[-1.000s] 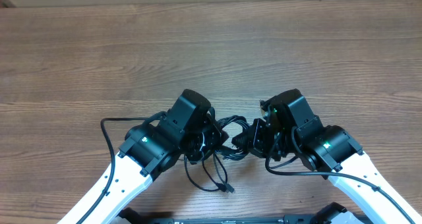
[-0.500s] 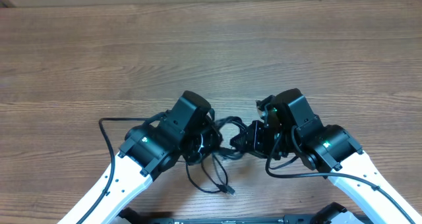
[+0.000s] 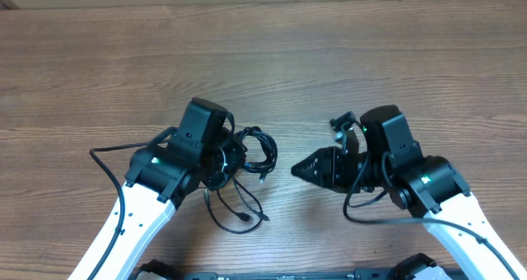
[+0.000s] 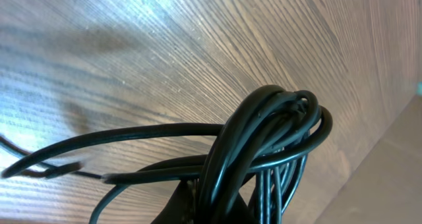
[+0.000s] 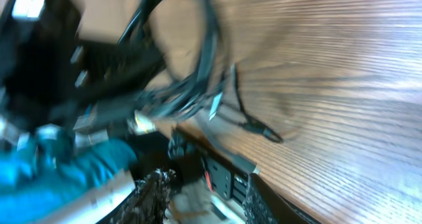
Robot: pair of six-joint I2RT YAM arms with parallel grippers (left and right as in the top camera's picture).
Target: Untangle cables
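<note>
The arms have drawn apart since a second ago: the left gripper (image 3: 233, 162) has swung out to the left and taken the cables (image 3: 257, 151) along, while the right gripper (image 3: 303, 170) has stayed about where it was and let them go

Left hand's jaws are pressed together on the cables. In its wrist view the black cords rise from between the jaws as a tight knot of loops (image 4: 270, 138), lifted a little above the wood, with two loose strands running off to the left. From overhead the bundle sits just to the right of the left gripper, and a few tails trail down toward the near edge, ending in a small plug (image 3: 247, 219) hanging above the table (image 3: 346, 58)

Right hand's fingers (image 5: 157, 188) stand somewhat parted in its wrist view, with nothing between them and nothing touched. It points left at the bundle, and a stretch of bare wood lies between its tip and the nearest loop. That wrist view is blurred, so the cords there are only dark streaks

Bare wood runs wide behind both grippers up to the far edge. On the near side the tails hang near the table's front edge
</note>
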